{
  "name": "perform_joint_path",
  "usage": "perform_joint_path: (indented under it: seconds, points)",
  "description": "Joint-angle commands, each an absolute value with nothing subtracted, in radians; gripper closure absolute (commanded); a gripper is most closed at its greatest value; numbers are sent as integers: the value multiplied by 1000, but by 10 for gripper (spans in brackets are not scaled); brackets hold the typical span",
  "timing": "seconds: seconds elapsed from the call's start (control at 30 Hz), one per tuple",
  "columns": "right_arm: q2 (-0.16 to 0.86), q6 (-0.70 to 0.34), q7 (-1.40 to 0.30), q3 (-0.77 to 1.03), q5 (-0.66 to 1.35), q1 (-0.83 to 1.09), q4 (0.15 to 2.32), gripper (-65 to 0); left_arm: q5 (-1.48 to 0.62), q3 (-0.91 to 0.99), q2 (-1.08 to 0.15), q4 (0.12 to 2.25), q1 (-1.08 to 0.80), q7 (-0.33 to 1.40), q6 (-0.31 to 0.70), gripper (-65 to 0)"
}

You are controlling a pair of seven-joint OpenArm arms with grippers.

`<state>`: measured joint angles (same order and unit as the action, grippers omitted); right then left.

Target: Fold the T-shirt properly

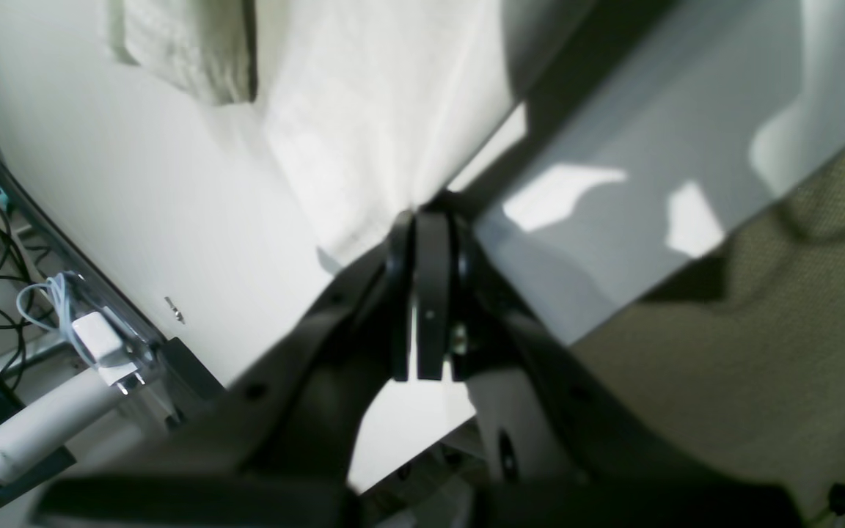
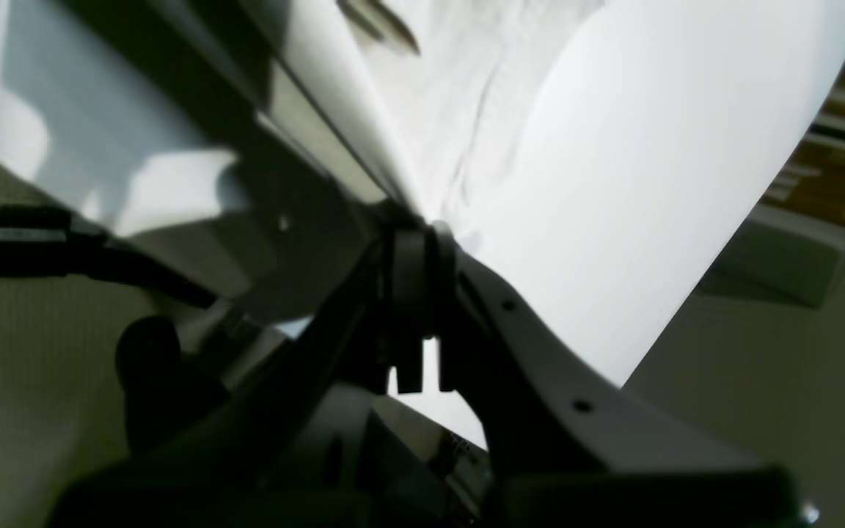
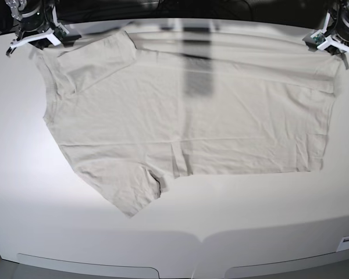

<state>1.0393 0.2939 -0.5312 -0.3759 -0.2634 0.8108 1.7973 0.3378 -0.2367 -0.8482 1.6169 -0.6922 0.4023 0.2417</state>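
Note:
The pale grey-beige T-shirt [image 3: 192, 116] lies spread sideways on the white table [image 3: 250, 221], sleeves to the left and hem to the right. My right gripper [image 3: 39, 39] is at its far left corner. In the right wrist view, the right gripper [image 2: 419, 227] is shut on the shirt's edge [image 2: 466, 110]. My left gripper [image 3: 335, 46] is at the far right corner. In the left wrist view, the left gripper [image 1: 426, 220] is shut on the cloth [image 1: 364, 110]. The far edge looks drawn taut between the two grippers.
Beyond the table edge in the left wrist view are cables, a white charger [image 1: 100, 341] and a white cylinder [image 1: 41, 433]. Beige floor [image 1: 760, 367] lies below. A wooden shelf unit [image 2: 833, 183] shows at the right of the right wrist view.

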Motion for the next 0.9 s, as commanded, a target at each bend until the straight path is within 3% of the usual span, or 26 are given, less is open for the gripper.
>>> perform_joint_path:
  seconds: [0.0,0.23,0.4,0.47,0.5,0.6,0.67,0.87]
  points:
    - [1058,334,-550,-367,-279,815,1807,0,260,-262,-841,1597,-735,459,384,0]
    - [1055,367,-562,-367,-277,815,1807,0,257,-262,-843,1597,-744,578,384,0]
    - [1055,368,-566,-367,-277,815,1809,-118,256,-261,-851,1600,-765,541,384,0]
    - [1055,368,-566,-367,-277,815,1820,-133,248,-261,-851,1606,-768,533,384,0]
    - [1055,368,-566,-367,-277,815,1829,-133,237,-261,-851,1611,-768,534,384,-18]
    - [1055,368,-566,-367,-277,815,1856,-133,226,-261,-851,1640,-768,539,384,-203]
    - [1055,368,-566,-367,-277,815,1873,-133,216,-261,-851,1667,-768,566,385,-286]
    - [1056,368,-565,-367,-277,814,1912,-133,208,-261,-864,1761,-784,620,384,-316]
